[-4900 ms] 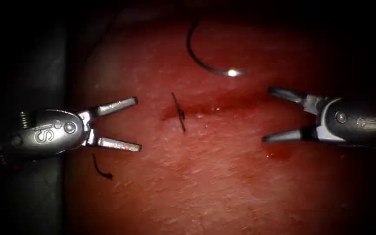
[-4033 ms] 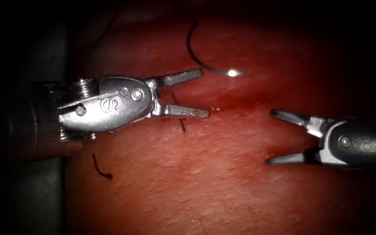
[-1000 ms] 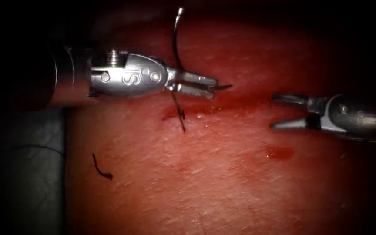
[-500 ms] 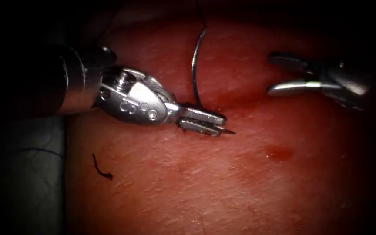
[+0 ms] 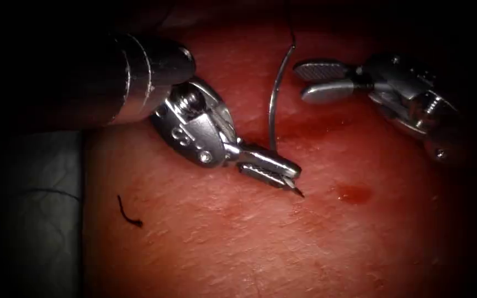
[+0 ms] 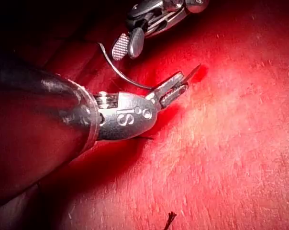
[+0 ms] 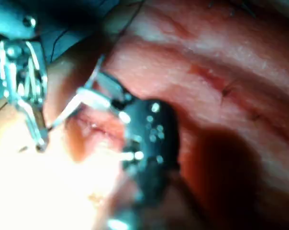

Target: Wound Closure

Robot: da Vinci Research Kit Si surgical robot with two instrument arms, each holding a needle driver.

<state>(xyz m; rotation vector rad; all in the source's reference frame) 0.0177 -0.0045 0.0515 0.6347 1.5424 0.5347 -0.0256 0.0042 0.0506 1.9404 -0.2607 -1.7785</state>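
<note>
In the endoscope view my left tool (image 5: pixel 276 174) is shut on the curved needle (image 5: pixel 272 105) just behind its point. The point (image 5: pixel 299 192) sticks out past the jaws toward the lower right, close over the tissue (image 5: pixel 238 237) just below the cut (image 5: pixel 310 122); I see no part of it in the tissue. The needle's body arcs up, and thread (image 5: pixel 290 25) leaves its tail. My right tool (image 5: pixel 311 80) stands open and holds nothing, just right of the needle's tail. The left wrist view shows the left tool (image 6: pixel 177 86), the needle (image 6: pixel 118 72) and the right tool (image 6: pixel 127 45).
A short cut end of thread (image 5: pixel 129 214) lies on the tissue at the lower left, also seen in the left wrist view (image 6: pixel 171 219). A spot of red fluid (image 5: pixel 354 193) sits right of the needle's point. A dark surface (image 5: pixel 34 209) borders the tissue's left edge.
My left tool took the needle off the tissue near its point and carried it down and right. The right tool moved up and left to the needle's tail, jaws narrower.
</note>
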